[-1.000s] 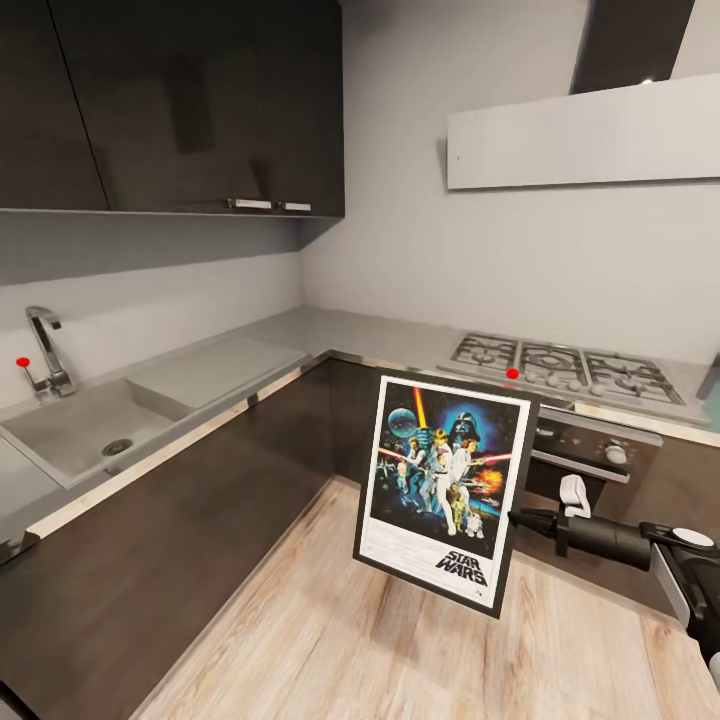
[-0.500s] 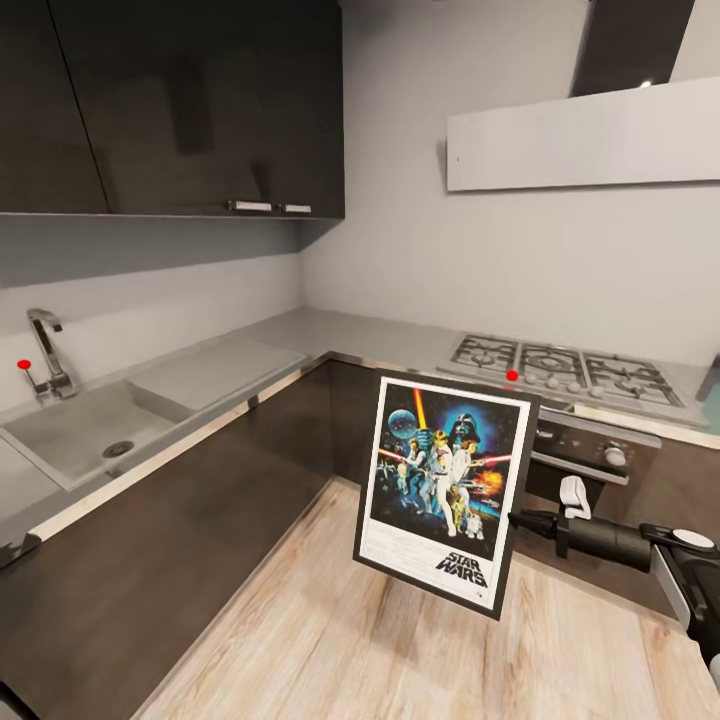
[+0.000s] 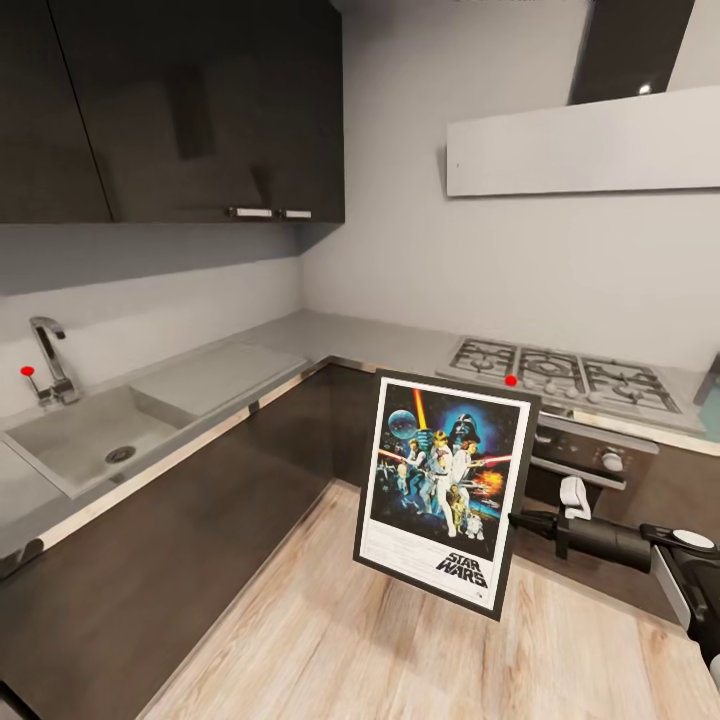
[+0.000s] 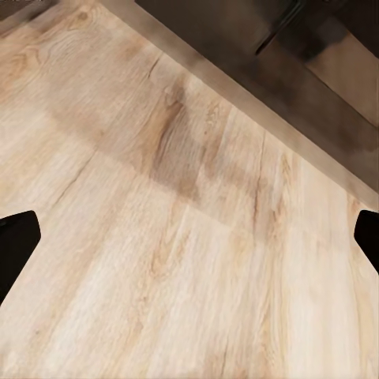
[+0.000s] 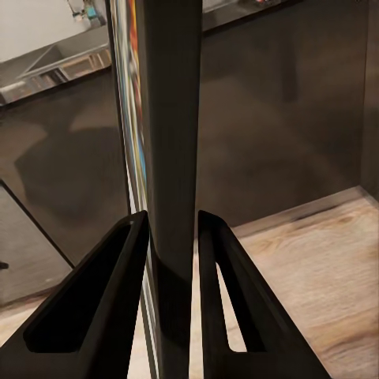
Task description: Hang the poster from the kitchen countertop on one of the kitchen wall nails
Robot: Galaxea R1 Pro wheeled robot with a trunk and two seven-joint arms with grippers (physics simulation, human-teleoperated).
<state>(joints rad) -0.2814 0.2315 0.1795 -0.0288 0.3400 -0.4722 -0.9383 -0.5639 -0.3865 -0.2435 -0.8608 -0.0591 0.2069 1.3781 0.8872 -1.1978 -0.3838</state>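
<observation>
The framed Star Wars poster [image 3: 444,490] hangs upright in the air above the wooden floor, in front of the dark cabinets. My right gripper [image 3: 518,519] is shut on the poster's right edge, about halfway up. In the right wrist view the poster [image 5: 166,118] shows edge-on, clamped between the two dark fingers [image 5: 87,308]. The grey kitchen countertop [image 3: 330,335] runs in an L behind it. My left gripper [image 4: 189,237] is open, pointing down at bare floor with nothing between its fingertips. No wall nail can be made out on the pale wall.
A sink [image 3: 80,430] with a tap [image 3: 48,355] is set in the worktop at the left. A gas hob [image 3: 560,370] sits above an oven [image 3: 590,465] at the right. Dark upper cabinets [image 3: 180,110] and an extractor hood [image 3: 590,140] hang above. Wooden floor [image 3: 400,640] lies open below.
The whole head view has shifted slightly, so the camera moved; the counter and hob sit a little differently. The poster and right gripper keep the same place in the picture.
</observation>
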